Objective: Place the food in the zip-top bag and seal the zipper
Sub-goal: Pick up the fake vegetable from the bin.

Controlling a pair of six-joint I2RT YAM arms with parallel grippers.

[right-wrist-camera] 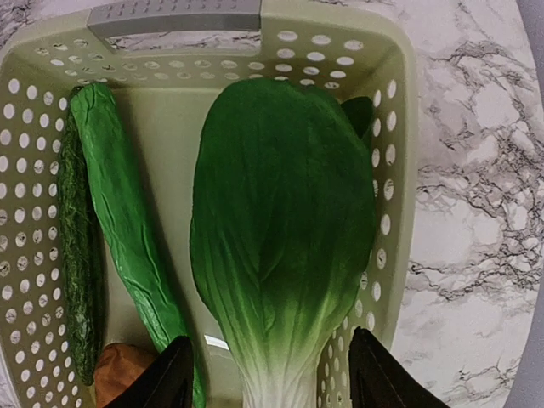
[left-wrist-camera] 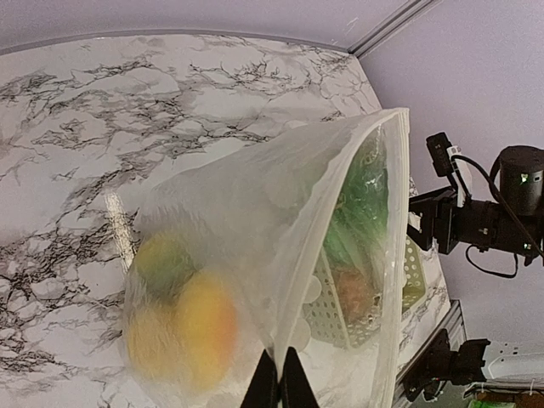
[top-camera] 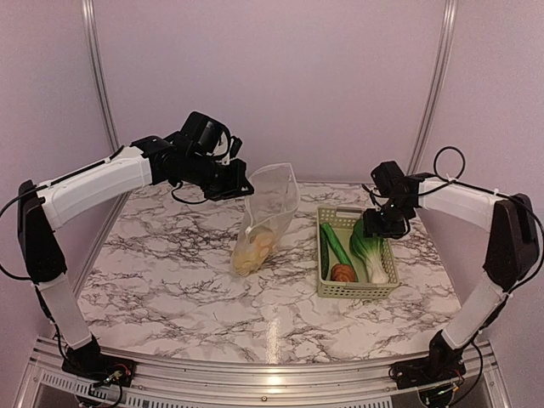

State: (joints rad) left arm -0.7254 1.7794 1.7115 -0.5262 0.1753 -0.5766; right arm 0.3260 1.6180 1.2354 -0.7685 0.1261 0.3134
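The clear zip-top bag point(top-camera: 270, 212) hangs upright over the table, mouth open at the top. My left gripper point(top-camera: 236, 183) is shut on its upper edge, and in the left wrist view the fingers point(left-wrist-camera: 279, 382) pinch one film layer. Blurred yellow and orange food point(left-wrist-camera: 191, 327) lies at the bag's bottom point(top-camera: 253, 251). The zipper strip point(left-wrist-camera: 394, 255) runs along the open mouth. My right gripper point(right-wrist-camera: 276, 378) is open over the basket, with the jaws on either side of the bok choy point(right-wrist-camera: 285, 229) stem. The cucumber point(right-wrist-camera: 127, 221) and the brown round item point(right-wrist-camera: 119, 370) lie beside it.
The pale green slotted basket point(top-camera: 357, 291) stands at the right of the marble table, its grey handle point(right-wrist-camera: 174, 17) at the far end. A darker green rough item point(right-wrist-camera: 78, 255) lies against the basket's left wall. A metal rail runs along the table's near edge.
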